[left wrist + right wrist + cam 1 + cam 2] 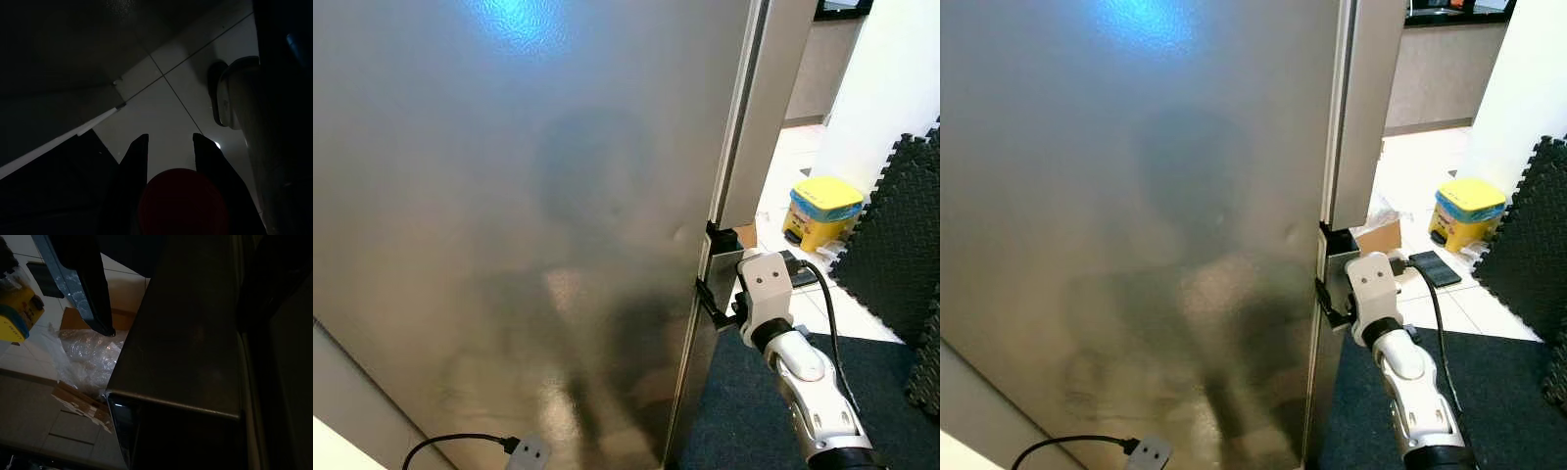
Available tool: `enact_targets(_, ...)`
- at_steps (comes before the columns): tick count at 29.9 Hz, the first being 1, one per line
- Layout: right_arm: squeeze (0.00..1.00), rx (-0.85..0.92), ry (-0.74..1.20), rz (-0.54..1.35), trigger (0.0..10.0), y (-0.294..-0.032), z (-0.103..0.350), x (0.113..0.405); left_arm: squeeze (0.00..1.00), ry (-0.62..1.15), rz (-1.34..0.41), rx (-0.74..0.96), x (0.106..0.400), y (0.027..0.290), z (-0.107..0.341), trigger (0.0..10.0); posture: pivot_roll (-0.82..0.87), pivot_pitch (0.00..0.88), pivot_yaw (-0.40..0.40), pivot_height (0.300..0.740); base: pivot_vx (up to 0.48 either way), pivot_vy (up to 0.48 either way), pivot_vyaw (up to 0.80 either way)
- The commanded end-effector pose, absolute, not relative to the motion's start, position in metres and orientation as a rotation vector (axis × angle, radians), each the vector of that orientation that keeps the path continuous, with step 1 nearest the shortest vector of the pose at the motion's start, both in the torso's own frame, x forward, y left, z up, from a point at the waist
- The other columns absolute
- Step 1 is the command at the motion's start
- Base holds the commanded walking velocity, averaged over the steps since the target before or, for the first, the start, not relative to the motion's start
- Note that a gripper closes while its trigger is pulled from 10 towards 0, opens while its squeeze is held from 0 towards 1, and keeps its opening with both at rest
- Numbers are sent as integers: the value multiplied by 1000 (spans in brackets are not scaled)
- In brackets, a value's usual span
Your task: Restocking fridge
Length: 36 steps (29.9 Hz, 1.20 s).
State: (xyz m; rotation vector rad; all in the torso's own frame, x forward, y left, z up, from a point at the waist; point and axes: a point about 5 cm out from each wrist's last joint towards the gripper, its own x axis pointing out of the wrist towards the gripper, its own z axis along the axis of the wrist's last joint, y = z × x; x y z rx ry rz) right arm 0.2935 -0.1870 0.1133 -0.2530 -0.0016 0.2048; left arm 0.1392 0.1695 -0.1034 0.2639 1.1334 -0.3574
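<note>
The fridge [509, 225] takes up the left and middle of the head views, its big steel side wall showing, with a blue glare near the top and dim reflections lower down. Low on the left, a black cable and plug [514, 446] lie in front of the side wall. The left gripper [168, 149] hangs over pale floor tiles in its dark wrist view, its two black fingers spread a little, with a round red thing [182, 203] sitting between them near their base; whether they pinch it I cannot tell.

At the side wall's right edge, by the gap between the upper and lower doors, the right gripper [717, 305] reaches in, its fingers against the edge; I cannot tell if they are spread or pressed together. Its wrist view shows one black finger [85, 284] beside the dark steel side.

Further right, on the tiled floor, lie a cardboard box [1378, 235], bubble wrap [85, 355], a yellow tub with a blue lid band [822, 211] whose label is too small to read, and dark foam mats [901, 235].
</note>
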Motion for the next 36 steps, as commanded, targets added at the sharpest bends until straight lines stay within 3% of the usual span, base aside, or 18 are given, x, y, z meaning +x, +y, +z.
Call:
enact_targets(1,0,-259,-45,27,10000,-217,128,299,0,1186,-376,264,126,171,-108,10000,-52,0,33,740,0,0,0)
enact_targets(36,0,-307,-23,-139,10000,-244,127,296,0,1187,-383,271,127,171,-107,10000,-57,0,37,740,0,0,0)
